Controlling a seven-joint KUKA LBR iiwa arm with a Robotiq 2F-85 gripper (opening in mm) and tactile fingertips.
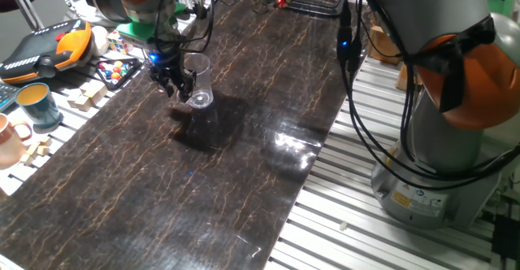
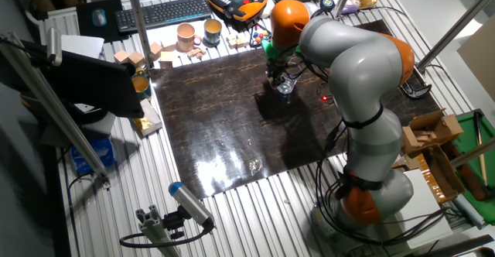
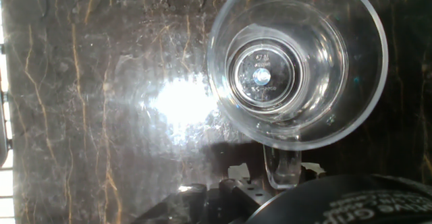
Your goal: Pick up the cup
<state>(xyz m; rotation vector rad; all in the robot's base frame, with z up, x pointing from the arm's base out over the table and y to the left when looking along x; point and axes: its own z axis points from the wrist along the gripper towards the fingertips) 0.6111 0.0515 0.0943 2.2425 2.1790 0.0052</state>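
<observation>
We see the dark marble-patterned mat (image 1: 227,164) running across the slatted table (image 1: 382,237), with most of its surface bare toward the lower centre and right of one fixed view. Clutter crowds only the left edge there: a teal mug (image 1: 36,105), a pink mug (image 1: 10,140), wooden blocks (image 1: 85,97) and an orange teach pendant (image 1: 45,49). The clear glass cup (image 1: 200,83) stands upright on the mat in the upper left of that view, well inside the mat's edges. The gripper (image 1: 172,81) sits just beside it on the left. In the hand view we look straight down into the cup (image 3: 297,62), upper right, its handle pointing toward the bottom edge. The fingers are partly open; we cannot tell whether they are closing.
</observation>
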